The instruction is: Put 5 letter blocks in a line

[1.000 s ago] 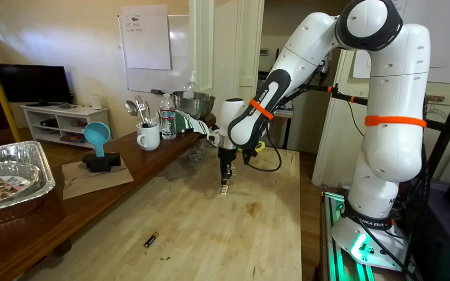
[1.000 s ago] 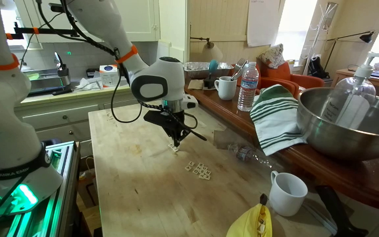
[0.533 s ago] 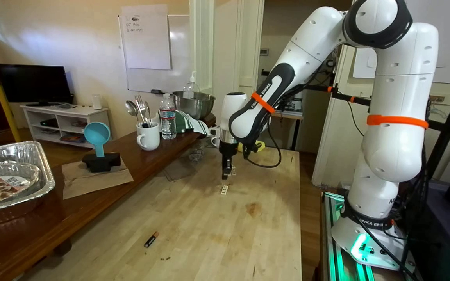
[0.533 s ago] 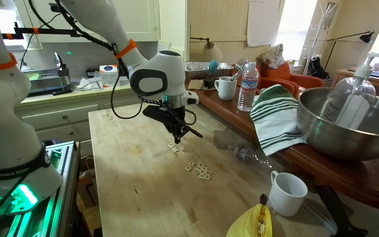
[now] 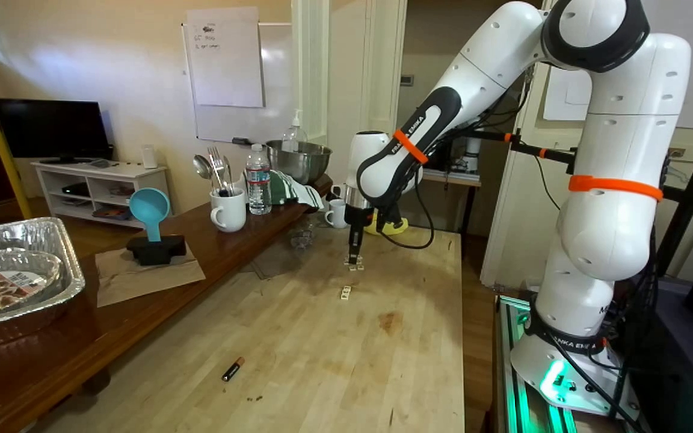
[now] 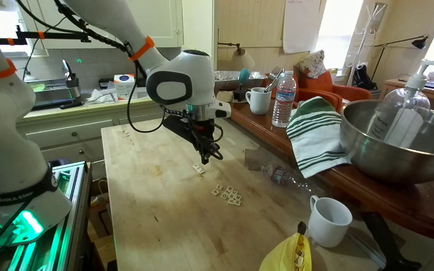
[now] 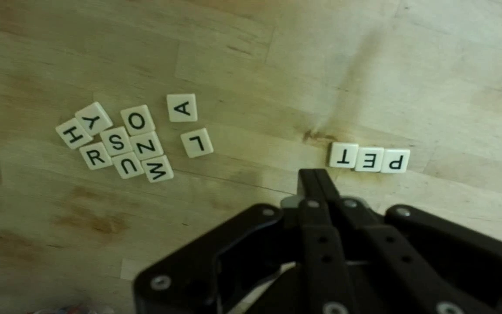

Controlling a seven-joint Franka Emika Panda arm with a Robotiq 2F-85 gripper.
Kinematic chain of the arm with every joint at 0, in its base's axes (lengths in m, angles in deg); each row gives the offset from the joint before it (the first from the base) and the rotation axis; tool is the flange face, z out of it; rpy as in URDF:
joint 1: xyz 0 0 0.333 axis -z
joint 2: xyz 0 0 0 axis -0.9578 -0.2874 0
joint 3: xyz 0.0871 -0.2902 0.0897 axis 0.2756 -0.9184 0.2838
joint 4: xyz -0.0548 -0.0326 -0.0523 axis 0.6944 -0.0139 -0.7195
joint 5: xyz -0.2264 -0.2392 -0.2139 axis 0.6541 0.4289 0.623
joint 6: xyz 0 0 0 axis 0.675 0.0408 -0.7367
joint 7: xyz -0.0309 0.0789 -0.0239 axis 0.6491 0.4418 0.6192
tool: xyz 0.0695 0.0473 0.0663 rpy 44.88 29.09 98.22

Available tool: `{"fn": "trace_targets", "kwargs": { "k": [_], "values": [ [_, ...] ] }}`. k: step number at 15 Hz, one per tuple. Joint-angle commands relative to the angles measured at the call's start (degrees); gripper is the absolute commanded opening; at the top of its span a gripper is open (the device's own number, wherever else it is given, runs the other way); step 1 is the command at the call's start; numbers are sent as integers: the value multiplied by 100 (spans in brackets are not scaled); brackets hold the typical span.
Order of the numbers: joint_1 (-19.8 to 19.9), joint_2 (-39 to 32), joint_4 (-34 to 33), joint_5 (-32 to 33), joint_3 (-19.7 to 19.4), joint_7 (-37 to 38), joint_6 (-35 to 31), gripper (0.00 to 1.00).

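Three pale letter blocks, T, E and P, lie flat side by side as a short row in the wrist view. To their left, apart from the row, are the L block and the A block. Farther left several more tiles, among them the S block, sit bunched together. My gripper is shut with nothing between its fingers, its tips showing just beside the T. In an exterior view the gripper hangs above the table near the row.
A battery lies on the table. Toward another end are a yellow pouch, a white mug and a pan handle. A clear bottle lies along the raised wooden ledge, which carries a steel bowl.
The gripper has risen off the three-block row and shifted toward the loose tiles, staying shut. The row, once partly covered by the fingers, now shows whole and lies in place.
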Motion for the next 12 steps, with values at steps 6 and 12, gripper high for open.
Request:
{"fn": "trace_targets", "kwargs": {
  "k": [6, 12],
  "values": [
    [73, -9, -60, 1, -425, 672, 63, 0],
    [169, -228, -148, 33, -583, 705, -46, 0]
  ]
}}
